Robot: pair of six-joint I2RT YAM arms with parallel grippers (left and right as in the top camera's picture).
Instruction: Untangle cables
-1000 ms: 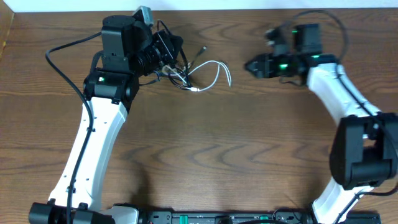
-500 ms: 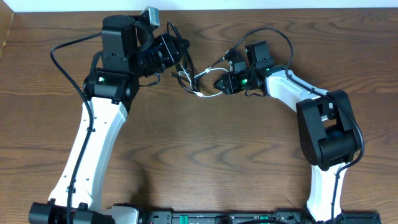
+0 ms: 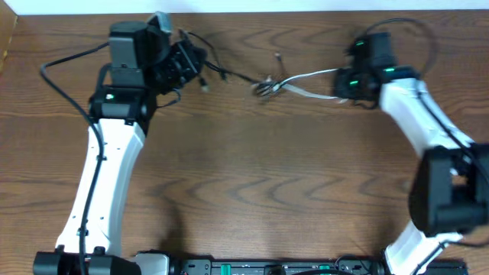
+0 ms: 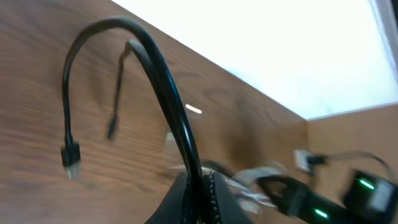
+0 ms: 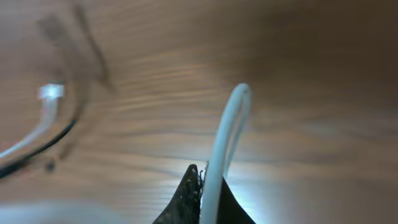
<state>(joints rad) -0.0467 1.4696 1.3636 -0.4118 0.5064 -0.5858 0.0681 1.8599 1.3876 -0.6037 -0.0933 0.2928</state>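
White arms (image 3: 107, 176), black joints (image 3: 447, 191), seemingly green lights (image 3: 114, 97)

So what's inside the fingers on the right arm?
The white cable, pinched between the shut right fingers and looping up out of them. The bit squeezed between them is hidden.

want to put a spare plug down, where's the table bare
Bare: the wide table middle between the left arm and right arm, below the black cable and white cable. Crowded: the far strip around their knot.
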